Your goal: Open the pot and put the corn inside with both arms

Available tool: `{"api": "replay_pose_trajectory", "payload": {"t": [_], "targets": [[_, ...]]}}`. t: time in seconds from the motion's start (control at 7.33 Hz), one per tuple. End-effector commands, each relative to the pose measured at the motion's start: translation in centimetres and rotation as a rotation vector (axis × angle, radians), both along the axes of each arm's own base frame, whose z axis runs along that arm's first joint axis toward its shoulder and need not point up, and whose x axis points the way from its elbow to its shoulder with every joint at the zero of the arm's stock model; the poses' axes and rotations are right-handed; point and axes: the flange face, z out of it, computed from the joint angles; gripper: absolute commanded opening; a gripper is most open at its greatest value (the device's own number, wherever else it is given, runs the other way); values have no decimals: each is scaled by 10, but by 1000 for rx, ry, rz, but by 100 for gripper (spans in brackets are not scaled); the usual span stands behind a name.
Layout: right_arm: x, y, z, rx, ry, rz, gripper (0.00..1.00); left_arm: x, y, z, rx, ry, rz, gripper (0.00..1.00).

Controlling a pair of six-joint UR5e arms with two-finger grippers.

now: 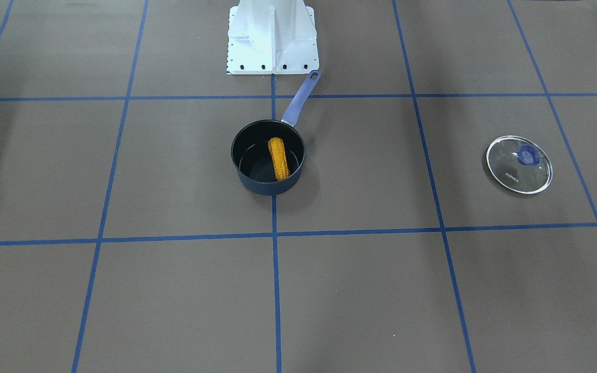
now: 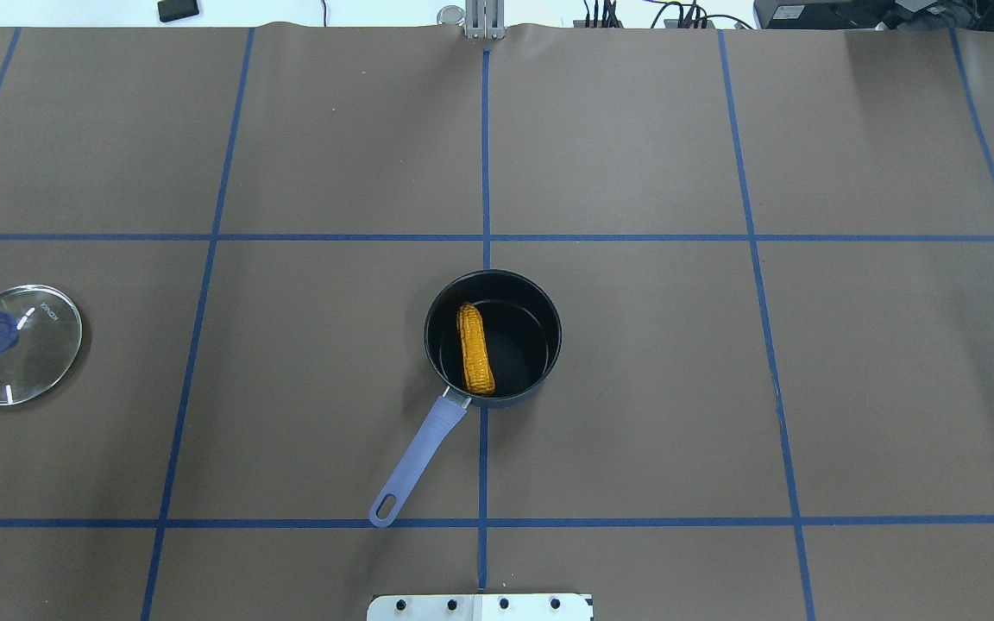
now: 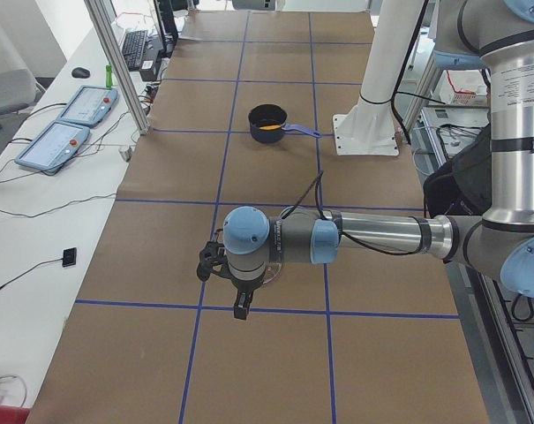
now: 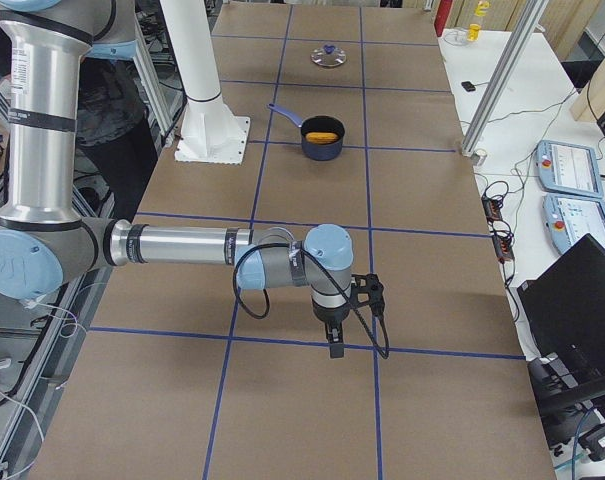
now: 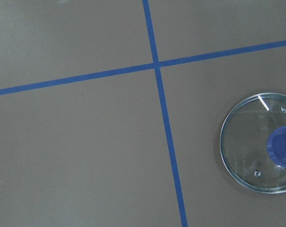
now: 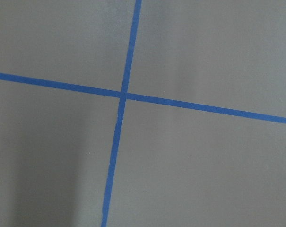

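Far on the left, the round glass lid with a blue knob (image 2: 17,344) is lying flat on the brown table cover (image 2: 290,388), well apart from the pot. The left gripper (image 3: 241,309) is hanging near it, its jaws wide apart. At centre, the small navy saucepan (image 2: 525,345) is sitting open, with the yellow-orange corn cob (image 2: 475,349) resting inside. Rightward, the right gripper (image 4: 334,345) is hovering above the table, though whether its jaws are apart I cannot tell. The task is looking finished, so both arms should be lifting straight clear, avoiding the lavender handle (image 2: 418,461).
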Motion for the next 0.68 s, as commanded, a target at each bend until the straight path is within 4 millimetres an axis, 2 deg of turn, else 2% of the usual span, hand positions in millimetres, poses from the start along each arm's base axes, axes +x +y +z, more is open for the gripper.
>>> {"api": "replay_pose_trajectory", "payload": {"t": [0.0, 0.55], "targets": [[0, 3, 2, 8, -4, 4, 100, 0, 1, 0, -1, 0, 0, 99], [0, 3, 6, 10, -7, 8, 100, 0, 1, 0, 4, 0, 0, 99]]}}
